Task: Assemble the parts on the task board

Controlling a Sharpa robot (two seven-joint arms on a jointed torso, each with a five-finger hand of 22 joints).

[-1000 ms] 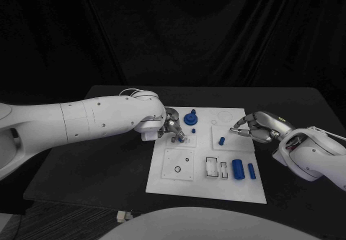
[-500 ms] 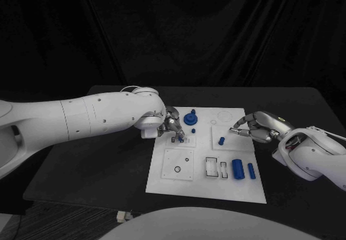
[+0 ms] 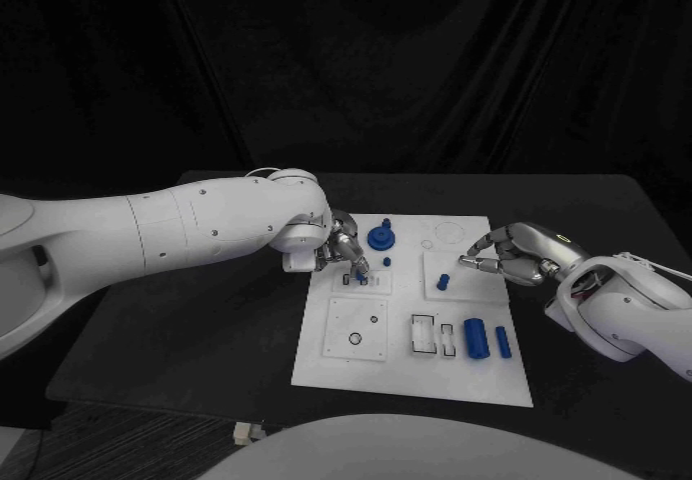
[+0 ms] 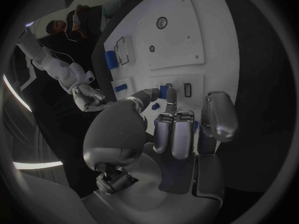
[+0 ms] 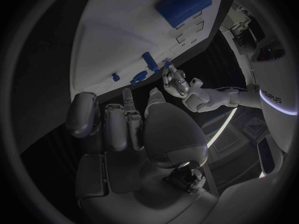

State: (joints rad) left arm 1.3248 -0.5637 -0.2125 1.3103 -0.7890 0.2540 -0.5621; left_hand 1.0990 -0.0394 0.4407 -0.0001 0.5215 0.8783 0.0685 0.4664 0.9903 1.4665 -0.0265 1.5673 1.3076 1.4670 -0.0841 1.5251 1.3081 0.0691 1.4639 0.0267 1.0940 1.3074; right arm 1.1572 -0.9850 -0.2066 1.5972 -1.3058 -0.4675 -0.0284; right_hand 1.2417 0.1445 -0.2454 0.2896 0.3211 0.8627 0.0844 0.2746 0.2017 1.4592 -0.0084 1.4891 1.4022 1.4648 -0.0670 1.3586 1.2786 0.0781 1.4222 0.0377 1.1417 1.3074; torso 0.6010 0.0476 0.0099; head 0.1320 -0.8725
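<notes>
Left silver hand (image 3: 343, 252) pinches a small blue peg (image 4: 164, 92) over the upper-left slot of the white plastic task board (image 3: 375, 368); tilt could jam it. Right silver hand (image 3: 508, 256), middle right, hovers curled, holding nothing.

Two bulky white arms with smooth rounded shells and small dark screw dots, left hand (image 3: 343, 251) and right hand (image 3: 508, 256) of silver metal with segmented fingers, thin pale cable looped at the left wrist
</notes>
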